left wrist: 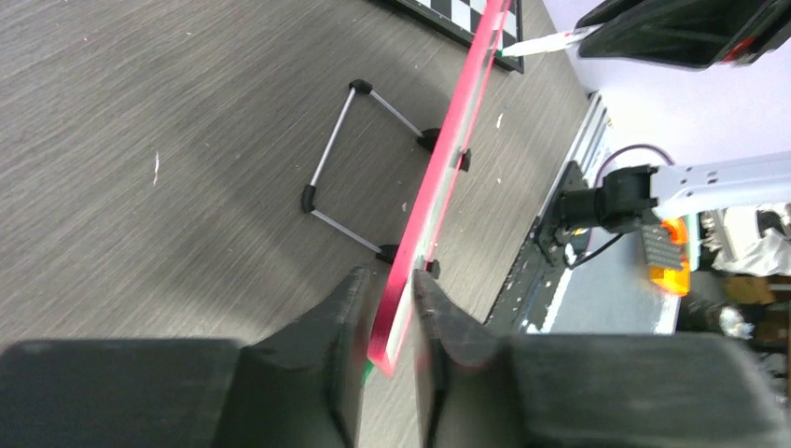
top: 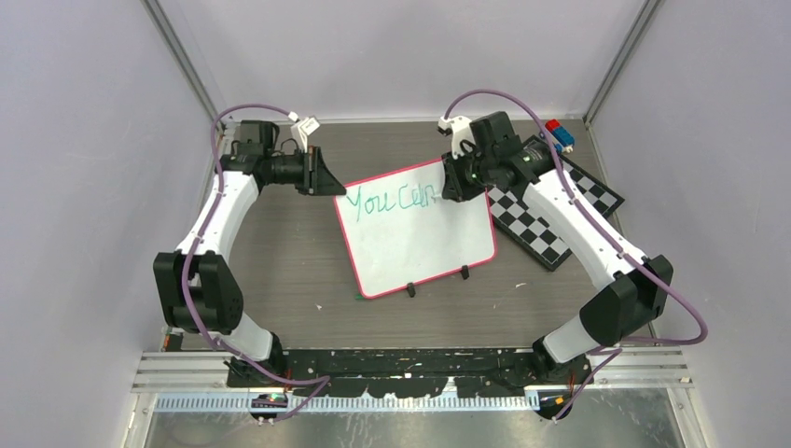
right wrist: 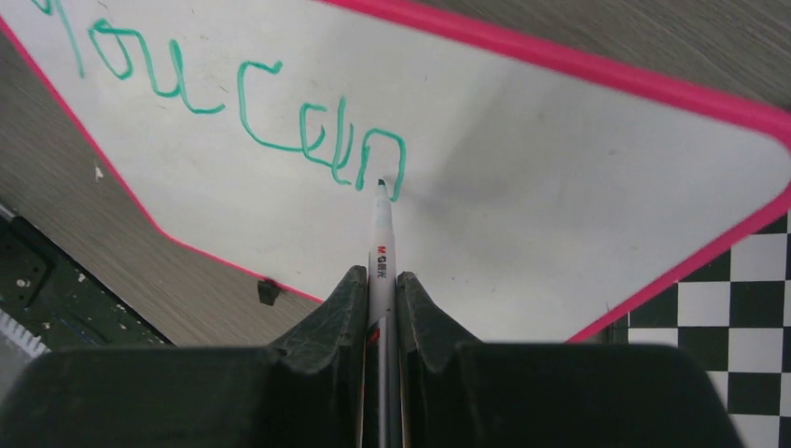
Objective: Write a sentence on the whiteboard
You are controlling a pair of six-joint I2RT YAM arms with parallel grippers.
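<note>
Two grippers matter — left gripper (left wrist: 387, 297) slightly open around the rim of the whiteboard (top: 420, 247), right gripper (right wrist: 380, 280) clamped on the marker (right wrist: 382, 233) — since either slipping would skew the next stroke of the sentence (top: 392, 199).

A flat white rectangular whiteboard (top: 415, 247) with a pink-red rim sits askew on the grey wood-grain table (top: 280, 261). Green handwriting (top: 392, 199) reading "You can" runs along its far edge. The left gripper (top: 336, 183) meets its far-left corner and the right gripper (top: 455, 187) holds a marker at the end of the writing. A black-and-white checkered board (top: 546, 233) lies beside it.
</note>
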